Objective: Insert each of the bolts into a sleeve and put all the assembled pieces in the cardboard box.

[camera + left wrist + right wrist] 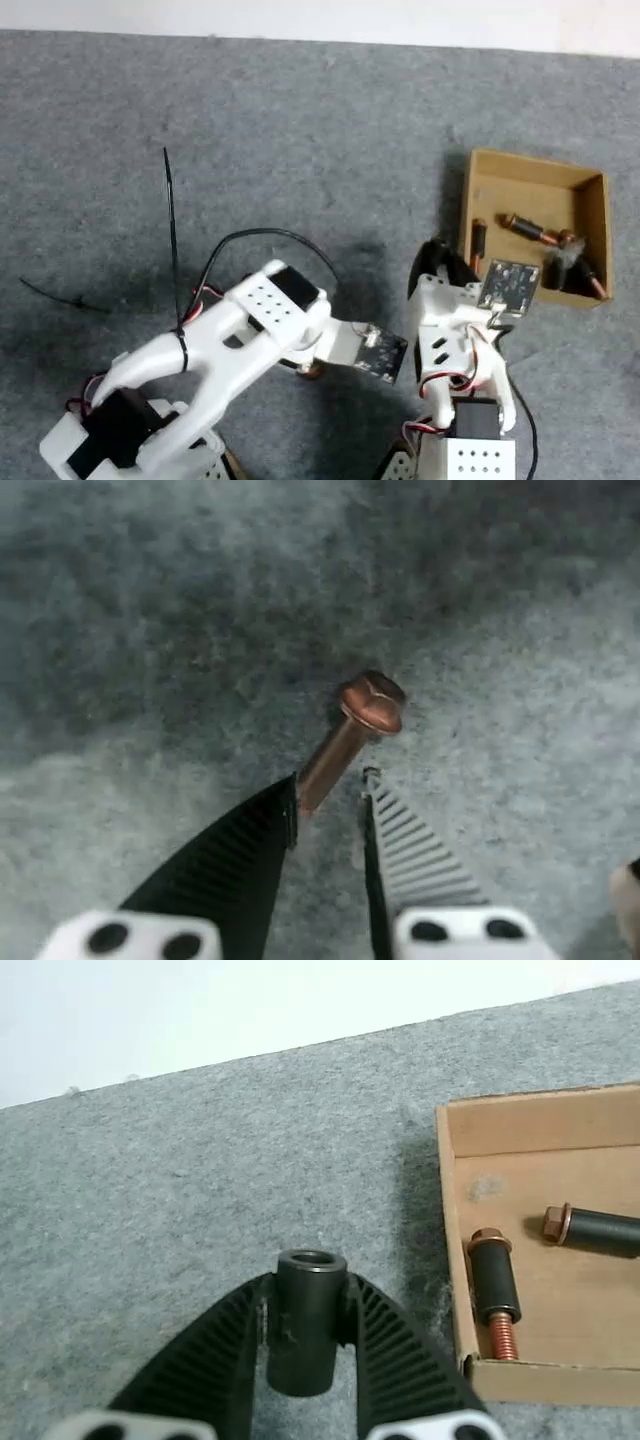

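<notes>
My left gripper is part open around a copper bolt, which lies skewed between the jaws. Its threaded end rests against one finger and its hex head points away over the grey carpet. In the high view the bolt peeks out under the left arm. My right gripper is shut on a dark sleeve, held upright with its open bore up, just left of the cardboard box. The box holds assembled pieces, among them one by its near wall.
A black cable tie stands up at the left and another lies flat on the carpet. A black cable loops over the left arm. Open carpet stretches behind both grippers to the pale wall.
</notes>
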Controlling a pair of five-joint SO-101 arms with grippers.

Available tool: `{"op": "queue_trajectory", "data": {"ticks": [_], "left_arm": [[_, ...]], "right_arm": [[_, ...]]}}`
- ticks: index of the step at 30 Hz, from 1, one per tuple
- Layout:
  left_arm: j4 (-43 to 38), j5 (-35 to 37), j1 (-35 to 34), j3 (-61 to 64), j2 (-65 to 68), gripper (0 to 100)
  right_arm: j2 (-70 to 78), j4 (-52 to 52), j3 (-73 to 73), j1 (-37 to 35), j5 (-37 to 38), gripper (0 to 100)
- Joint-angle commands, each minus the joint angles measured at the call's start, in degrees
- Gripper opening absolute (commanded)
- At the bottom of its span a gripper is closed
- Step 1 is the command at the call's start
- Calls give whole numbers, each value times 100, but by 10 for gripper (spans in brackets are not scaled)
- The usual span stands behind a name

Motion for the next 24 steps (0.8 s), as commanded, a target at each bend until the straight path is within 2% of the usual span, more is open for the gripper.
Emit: {"op": "queue_trajectory", "data": {"ticks": [1,6,11,13,24], "left_arm": [[44,-273,-22,-198,13,112],[18,-563,-268,-66,22,111],[-1116,-782,-277,708,22,111],[-1336,-782,-286,822,4,111],[-1363,-782,-286,840,13,111]], "right_arm": [[-92,-189,13,66,70,5],[-92,-189,13,66,70,5],[-92,-189,13,66,70,5],[-92,-189,13,66,70,5],[-92,-180,13,66,70,5]]}}
